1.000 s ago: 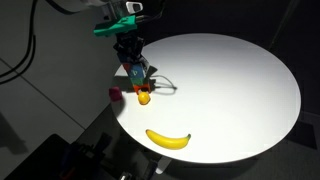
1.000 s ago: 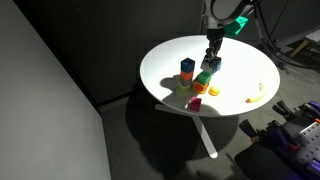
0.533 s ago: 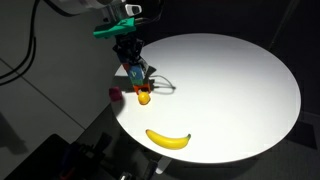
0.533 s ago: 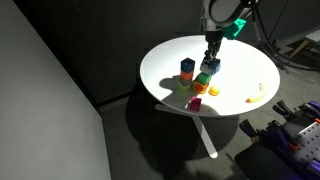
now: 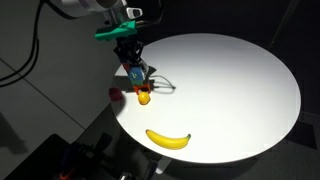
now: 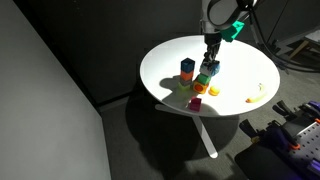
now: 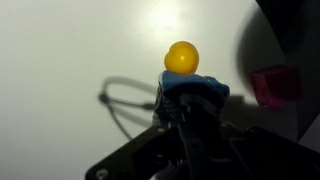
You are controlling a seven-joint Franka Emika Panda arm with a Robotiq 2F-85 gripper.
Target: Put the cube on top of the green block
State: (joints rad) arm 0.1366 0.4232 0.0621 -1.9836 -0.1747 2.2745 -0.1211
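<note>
wrist view shows the end effector (image 7: 188, 108) clamped shut on the cube (image 7: 197, 88); only an exterior view shows the banana (image 5: 168, 138).

place: lab | cues: dark room; round white table (image 5: 230, 80); machinery (image 6: 285, 140) nearby

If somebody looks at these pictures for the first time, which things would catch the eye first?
The brightly lit round white table stands out against a dark room, with a yellow banana lying near its front edge in an exterior view. At the table's rim the gripper is shut on the cube among small coloured blocks. In the wrist view a yellow-orange ball sits just beyond it.
</note>
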